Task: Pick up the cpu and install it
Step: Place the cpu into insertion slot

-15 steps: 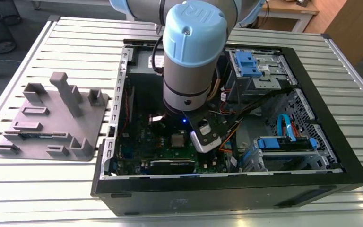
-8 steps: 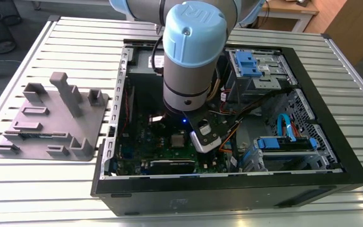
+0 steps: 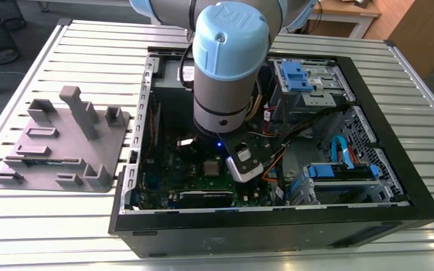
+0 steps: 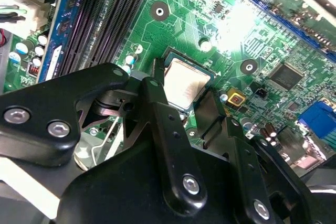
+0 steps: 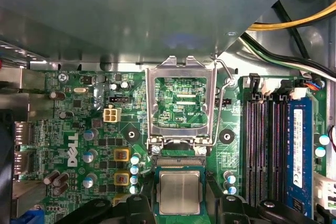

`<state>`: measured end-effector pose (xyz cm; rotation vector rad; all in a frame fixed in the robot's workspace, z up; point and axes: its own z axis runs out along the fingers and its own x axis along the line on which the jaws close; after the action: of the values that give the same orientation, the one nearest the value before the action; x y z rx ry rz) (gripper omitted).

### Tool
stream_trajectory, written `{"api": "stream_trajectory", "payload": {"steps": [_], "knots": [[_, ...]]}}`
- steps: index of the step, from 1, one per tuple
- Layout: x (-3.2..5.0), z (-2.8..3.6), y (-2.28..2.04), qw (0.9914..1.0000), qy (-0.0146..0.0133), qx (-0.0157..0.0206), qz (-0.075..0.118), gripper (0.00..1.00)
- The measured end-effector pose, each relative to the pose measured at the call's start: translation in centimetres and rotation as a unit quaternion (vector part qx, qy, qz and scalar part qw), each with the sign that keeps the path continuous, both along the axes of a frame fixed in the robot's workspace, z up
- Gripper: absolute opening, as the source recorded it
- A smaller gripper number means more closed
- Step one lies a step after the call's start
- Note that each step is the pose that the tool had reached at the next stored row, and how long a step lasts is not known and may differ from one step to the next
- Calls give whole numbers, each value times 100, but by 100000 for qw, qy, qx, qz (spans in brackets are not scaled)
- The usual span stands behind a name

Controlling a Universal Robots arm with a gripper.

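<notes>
My fingers (image 4: 157, 103) are closed to the width of the cpu (image 4: 186, 82), one pressed against each of two opposite edges. The open computer case (image 3: 277, 231) on the worktop (image 3: 51, 226) holds the motherboard (image 5: 79, 129). The metal load plate (image 5: 155, 103) is swung open. The cpu lies flat in the socket (image 5: 178, 162), between my fingertips and just beside the plate's hinge.

The small square cpu (image 5: 179, 191) has a satin silver-grey metal top. The hinged socket frame (image 5: 181, 103) is bright bare metal, the green circuit board (image 5: 102, 127) glossy, the black claw (image 4: 182, 88) matt, the slatted tabletop (image 3: 43, 226) pale metal.
</notes>
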<state>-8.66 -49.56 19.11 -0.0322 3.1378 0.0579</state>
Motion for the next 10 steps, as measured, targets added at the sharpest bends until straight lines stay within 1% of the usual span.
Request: {"api": "stream_trajectory", "payload": {"steps": [10], "knots": [[3,-11,4,100000,7,-3,-4,47]]}}
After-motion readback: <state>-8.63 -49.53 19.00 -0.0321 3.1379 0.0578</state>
